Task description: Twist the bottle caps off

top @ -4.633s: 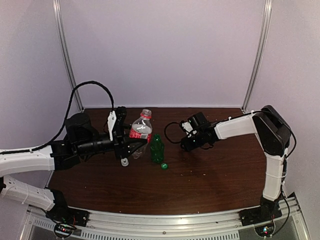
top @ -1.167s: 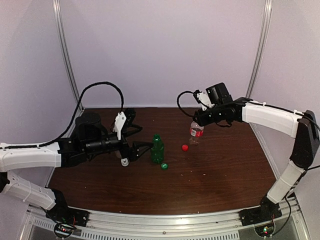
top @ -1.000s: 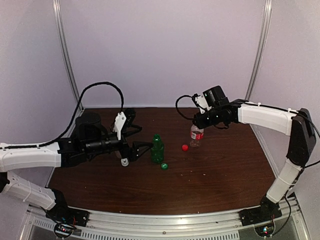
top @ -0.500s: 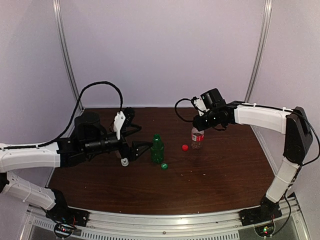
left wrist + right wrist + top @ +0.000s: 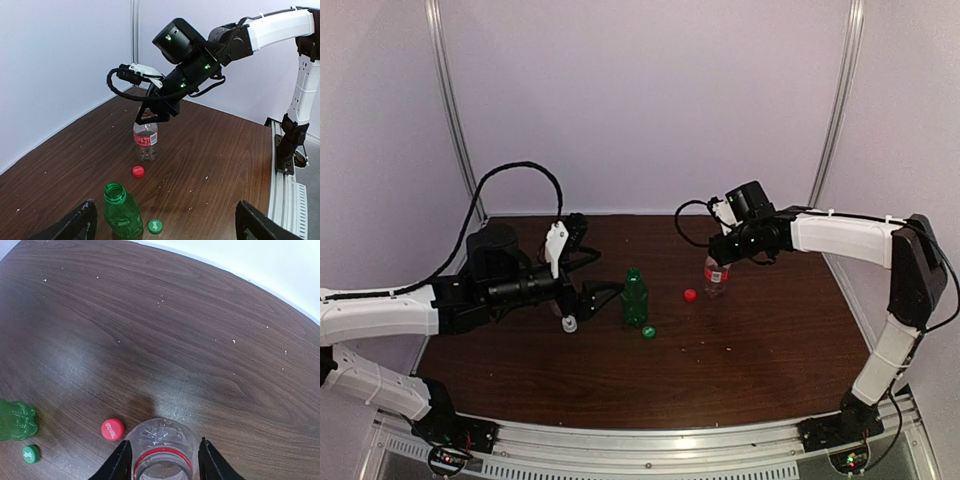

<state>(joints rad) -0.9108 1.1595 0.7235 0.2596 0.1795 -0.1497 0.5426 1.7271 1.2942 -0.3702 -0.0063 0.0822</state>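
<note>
Right wrist — claw (image 5: 164, 463) straddles uncapped bottle (image 5: 161, 436).

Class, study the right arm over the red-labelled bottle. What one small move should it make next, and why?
Probably lift the right gripper straight up, clear of the red-labelled bottle. The bottle stands upright on the table with its mouth open, the red cap lies beside it, and the fingers flank the neck, seemingly with slight gaps. Its job here looks done.
</note>
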